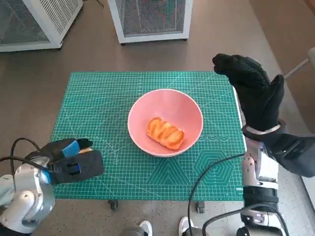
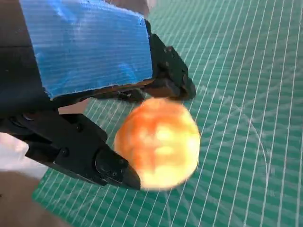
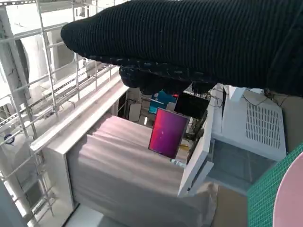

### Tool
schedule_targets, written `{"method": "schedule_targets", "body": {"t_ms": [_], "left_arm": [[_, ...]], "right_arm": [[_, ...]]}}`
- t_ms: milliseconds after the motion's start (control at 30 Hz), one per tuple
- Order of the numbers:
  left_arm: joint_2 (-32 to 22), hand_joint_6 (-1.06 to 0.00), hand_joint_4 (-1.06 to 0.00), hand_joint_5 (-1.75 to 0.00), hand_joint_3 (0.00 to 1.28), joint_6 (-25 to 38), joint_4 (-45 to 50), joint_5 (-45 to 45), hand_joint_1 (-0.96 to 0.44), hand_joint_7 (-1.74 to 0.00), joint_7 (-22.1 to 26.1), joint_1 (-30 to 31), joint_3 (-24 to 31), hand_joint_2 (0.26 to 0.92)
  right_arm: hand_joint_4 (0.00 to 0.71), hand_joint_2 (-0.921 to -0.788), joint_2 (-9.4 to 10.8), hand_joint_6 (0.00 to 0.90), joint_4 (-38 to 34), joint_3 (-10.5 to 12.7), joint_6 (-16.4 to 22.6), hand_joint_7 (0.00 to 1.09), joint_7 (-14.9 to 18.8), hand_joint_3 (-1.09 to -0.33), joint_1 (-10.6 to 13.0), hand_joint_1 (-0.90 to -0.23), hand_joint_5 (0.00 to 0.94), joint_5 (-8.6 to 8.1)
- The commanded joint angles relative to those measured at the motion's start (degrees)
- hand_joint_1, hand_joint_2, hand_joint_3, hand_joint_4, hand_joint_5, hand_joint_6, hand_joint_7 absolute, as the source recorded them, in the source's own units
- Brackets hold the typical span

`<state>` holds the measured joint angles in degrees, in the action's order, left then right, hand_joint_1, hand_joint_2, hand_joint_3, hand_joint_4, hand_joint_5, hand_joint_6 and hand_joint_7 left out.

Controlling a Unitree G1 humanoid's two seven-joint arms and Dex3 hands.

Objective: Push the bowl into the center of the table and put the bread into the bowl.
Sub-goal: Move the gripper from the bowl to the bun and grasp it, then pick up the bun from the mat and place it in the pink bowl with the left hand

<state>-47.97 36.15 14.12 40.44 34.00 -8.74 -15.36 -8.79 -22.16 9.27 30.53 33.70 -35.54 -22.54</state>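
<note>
Now my left hand (image 1: 74, 162), at eight o'clock on the counter (image 1: 98, 98), pinches a bread roll (image 2: 158, 142). The bowl (image 1: 189, 110) sits central with bread (image 1: 165, 132) inside; next I carry this over. My right hand (image 1: 253, 93) hovers spread at three o'clock.

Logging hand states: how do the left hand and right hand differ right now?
Left hand sits low over the green mat's near left corner; right hand is raised by its right edge. Left hand holds a round bread roll; right hand holds nothing. Left hand has blue tape; right hand a black knitted glove. Neither touches the pink bowl.
</note>
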Motion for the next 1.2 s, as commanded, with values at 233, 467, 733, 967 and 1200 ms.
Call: {"method": "schedule_targets", "body": {"t_ms": [233,467,733,967,1200], "left_arm": [[0.9,-0.68,-0.79,-1.08,0.03,-5.8,-2.8,0.7,0.0,-1.07,-5.0,2.2,1.0,0.902],[1.1,-0.66,-0.77,-1.08,0.03,-7.2,-3.8,0.2,0.0,-1.14,-5.1,2.3,1.6,0.914],[1.5,-0.65,-0.76,-1.08,0.03,-8.2,-4.5,-0.1,0.0,-1.16,-5.1,2.0,2.6,0.92],[1.2,-0.64,-0.76,-1.1,0.03,-8.7,-2.4,-1.0,0.0,-1.15,-4.7,2.4,4.9,0.92],[0.6,-0.65,-0.76,-1.11,0.03,-7.2,3.6,-1.5,0.0,-1.13,-2.3,1.6,8.6,0.92]], "right_arm": [[0.2,-0.921,-0.4,0.117,-0.6,0.2,-0.4,0.24,0.8,-0.722,0.4,-0.639,0.0,-0.06],[0.201,-0.921,-0.3,0.119,-0.6,0.2,-0.5,0.24,1.0,-0.72,0.4,-0.64,0.0,-0.33],[0.198,-0.921,-0.4,0.121,-0.8,0.4,-0.6,0.23,1.3,-0.719,0.3,-0.643,0.0,-0.5],[0.197,-0.921,-0.4,0.123,-0.8,0.4,-0.7,0.23,1.4,-0.719,0.4,-0.643,0.0,-0.58],[0.197,-0.921,-0.4,0.124,-0.8,0.6,-0.8,0.23,1.6,-0.719,0.4,-0.643,0.0,-0.63]]}}
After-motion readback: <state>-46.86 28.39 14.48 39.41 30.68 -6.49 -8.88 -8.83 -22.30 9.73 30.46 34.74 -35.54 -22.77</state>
